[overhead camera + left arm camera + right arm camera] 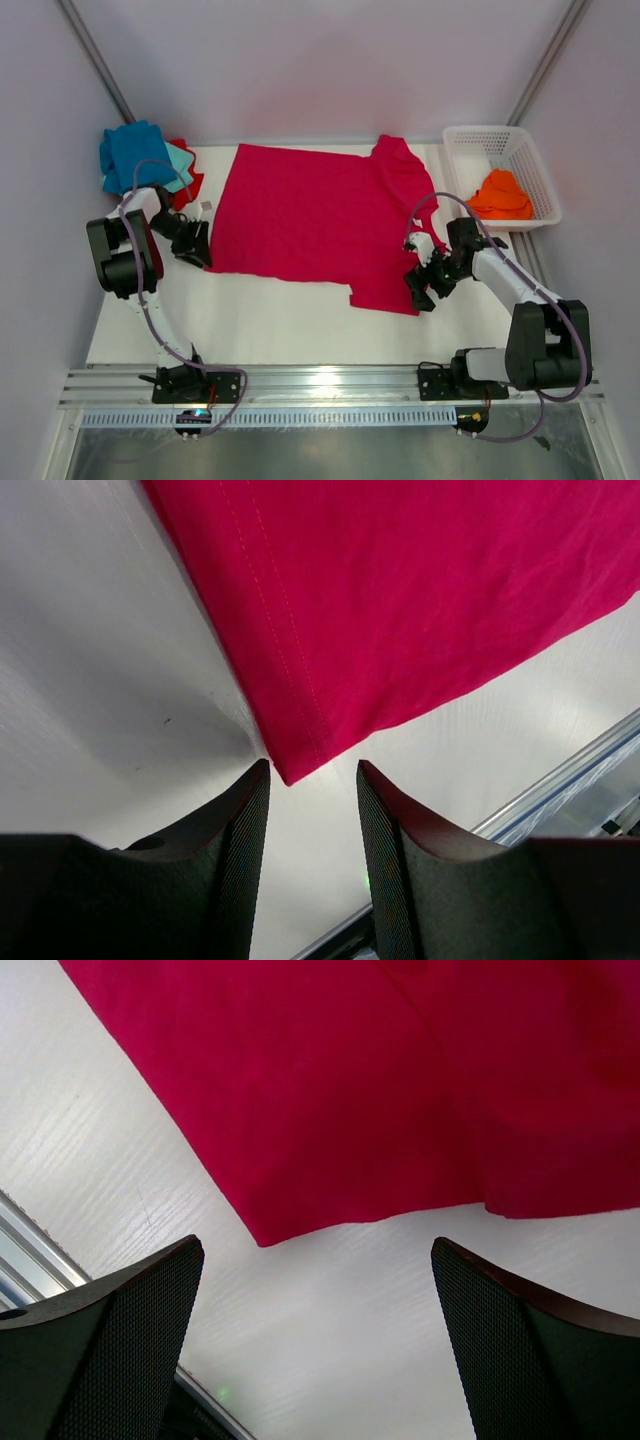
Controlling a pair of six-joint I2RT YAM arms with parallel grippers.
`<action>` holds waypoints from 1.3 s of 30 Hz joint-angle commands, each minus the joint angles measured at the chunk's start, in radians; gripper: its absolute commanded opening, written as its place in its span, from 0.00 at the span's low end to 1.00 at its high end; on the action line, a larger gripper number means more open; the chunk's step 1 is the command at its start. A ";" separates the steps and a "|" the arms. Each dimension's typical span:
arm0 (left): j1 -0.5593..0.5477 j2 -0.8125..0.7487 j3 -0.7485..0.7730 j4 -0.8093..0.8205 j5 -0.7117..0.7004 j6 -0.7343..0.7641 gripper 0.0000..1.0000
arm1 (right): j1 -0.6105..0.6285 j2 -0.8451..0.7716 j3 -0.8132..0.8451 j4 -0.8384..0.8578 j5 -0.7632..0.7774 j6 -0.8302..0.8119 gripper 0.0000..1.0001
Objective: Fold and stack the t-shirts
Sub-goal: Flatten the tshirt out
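1. The crimson t-shirt (pixel 310 215) lies spread flat on the table (pixel 300 320). Its long axis runs from 9 o'clock to 3 o'clock in the top view.
2. Its hem faces 9 o'clock and its neck end faces 3 o'clock. One sleeve reaches toward 1 o'clock and the other toward 5 o'clock.
3. The left gripper (pixel 200 252) sits at the hem's near corner, on the shirt's 8 o'clock side. In the left wrist view its fingers (pixel 240 860) stand a little apart, with bare table between them. The hem corner lies just ahead of the tips and is not pinched.
4. The right gripper (pixel 418 290) is at the near sleeve, on the shirt's 4 o'clock side. Its fingers (pixel 120 1340) are spread wide and hold nothing. The sleeve's edge lies on the table ahead of them.
5. The white lattice basket (pixel 455 160) stands at 2 o'clock, just beside the shirt's neck end. An orange t-shirt (pixel 500 195) lies crumpled inside it.
6. At 10 o'clock a loose pile sits beside the hem. It has a blue t-shirt (pixel 130 150) on top, with a teal t-shirt (pixel 182 160) and a red t-shirt (pixel 190 185) showing at its edge.
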 commanded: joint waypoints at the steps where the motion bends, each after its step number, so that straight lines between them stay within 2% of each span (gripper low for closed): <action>1: 0.001 -0.033 -0.004 0.053 0.046 0.017 0.43 | -0.002 0.052 0.047 0.032 -0.084 -0.040 0.99; 7: 0.002 -0.013 -0.007 0.073 0.079 0.028 0.42 | -0.004 0.146 0.099 0.035 -0.089 -0.051 0.99; 14: 0.001 0.016 0.062 0.005 0.096 0.048 0.42 | -0.002 0.195 0.144 0.000 -0.082 -0.086 0.99; 19: 0.001 0.038 0.100 -0.072 0.130 0.077 0.42 | -0.004 0.259 0.185 -0.045 -0.090 -0.126 0.90; 26: 0.001 0.059 0.106 -0.145 0.153 0.117 0.38 | -0.004 0.325 0.240 -0.085 -0.081 -0.140 0.90; 29: 0.001 0.062 0.099 -0.151 0.152 0.132 0.38 | -0.010 0.322 0.251 -0.112 -0.055 -0.149 0.90; 34: 0.001 0.081 0.093 -0.151 0.155 0.144 0.38 | -0.018 0.278 0.243 -0.103 0.020 -0.076 0.90; 39: 0.002 0.102 0.094 -0.144 0.152 0.150 0.37 | -0.016 0.171 0.217 -0.099 0.088 -0.022 0.90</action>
